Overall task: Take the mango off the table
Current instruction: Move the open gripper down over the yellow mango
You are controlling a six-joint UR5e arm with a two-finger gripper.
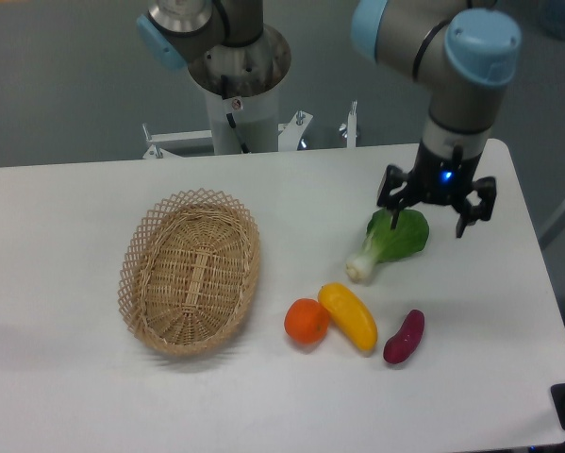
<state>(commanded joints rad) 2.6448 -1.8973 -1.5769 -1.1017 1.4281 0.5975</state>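
The mango (349,316), a yellow-orange elongated fruit, lies on the white table (74,396) right of centre, touching a round orange (307,321) on its left. My gripper (429,213) hangs open above the table at the upper right, over the leafy end of a green bok choy (393,239). Nothing is between its fingers. It stands well above and to the right of the mango.
A woven wicker basket (191,272) sits left of centre. A dark purple oblong vegetable (405,337) lies just right of the mango. The arm's base column (240,94) rises behind the table's far edge.
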